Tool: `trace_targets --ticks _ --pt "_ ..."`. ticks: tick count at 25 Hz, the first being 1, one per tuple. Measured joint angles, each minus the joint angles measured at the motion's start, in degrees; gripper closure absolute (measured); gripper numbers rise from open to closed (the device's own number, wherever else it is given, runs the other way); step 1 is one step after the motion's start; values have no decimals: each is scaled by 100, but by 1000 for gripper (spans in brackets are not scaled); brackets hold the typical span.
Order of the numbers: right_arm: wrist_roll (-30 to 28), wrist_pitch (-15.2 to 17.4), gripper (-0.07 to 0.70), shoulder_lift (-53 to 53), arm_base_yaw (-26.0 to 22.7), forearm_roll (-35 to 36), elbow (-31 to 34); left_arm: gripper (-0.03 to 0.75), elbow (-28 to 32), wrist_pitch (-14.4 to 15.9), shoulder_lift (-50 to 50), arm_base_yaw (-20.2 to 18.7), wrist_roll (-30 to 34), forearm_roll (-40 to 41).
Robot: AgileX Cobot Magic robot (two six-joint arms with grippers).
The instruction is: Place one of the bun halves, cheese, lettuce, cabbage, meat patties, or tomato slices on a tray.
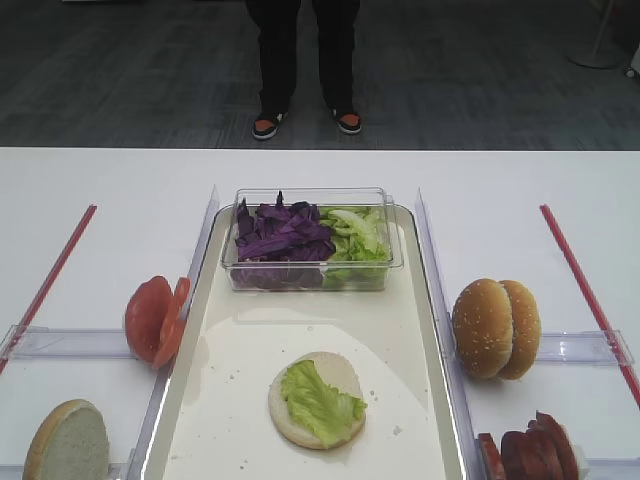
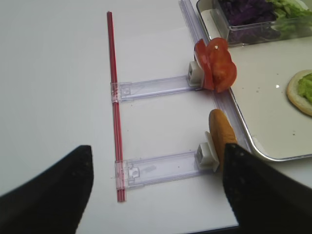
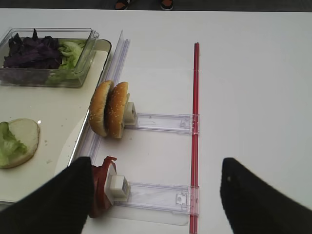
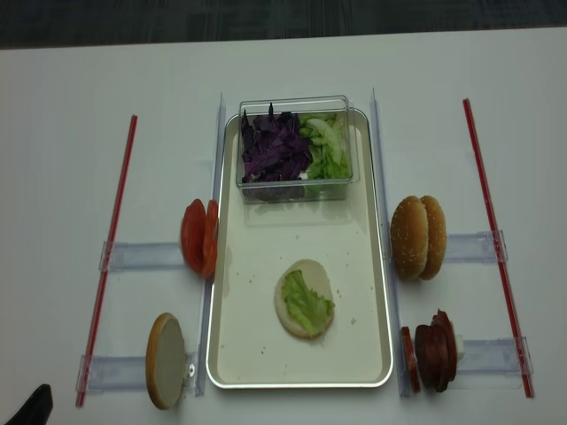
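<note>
The cream tray [image 1: 240,360] with a silvery rim holds one bun half [image 1: 340,375], cut face up, with a lettuce leaf [image 1: 318,402] on it. A clear tub at the tray's far end holds purple cabbage [image 1: 282,238] and more lettuce [image 1: 356,232]. Tomato slices [image 1: 155,320] and a bun half [image 1: 68,442] stand in holders on the left. Two bun halves [image 1: 495,328] and meat patties [image 1: 530,455] stand on the right. My left gripper [image 2: 156,190] is open above the table beside the left bun half [image 2: 222,139]. My right gripper [image 3: 156,195] is open, its fingers clear of the patties [image 3: 100,187]. Cheese is out of view.
Clear plastic holder rails [image 4: 142,257] and red strips [image 4: 111,257] lie on both sides of the tray on the white table. A person's legs [image 1: 300,60] stand beyond the far edge. A dark tip of the left arm [image 4: 31,407] shows at the near left corner.
</note>
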Motion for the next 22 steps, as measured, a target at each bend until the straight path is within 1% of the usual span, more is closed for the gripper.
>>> trace_targets --ticks 22 --pt "0 -11 71 0 0 0 0 195 0 0 0 0 0 0"
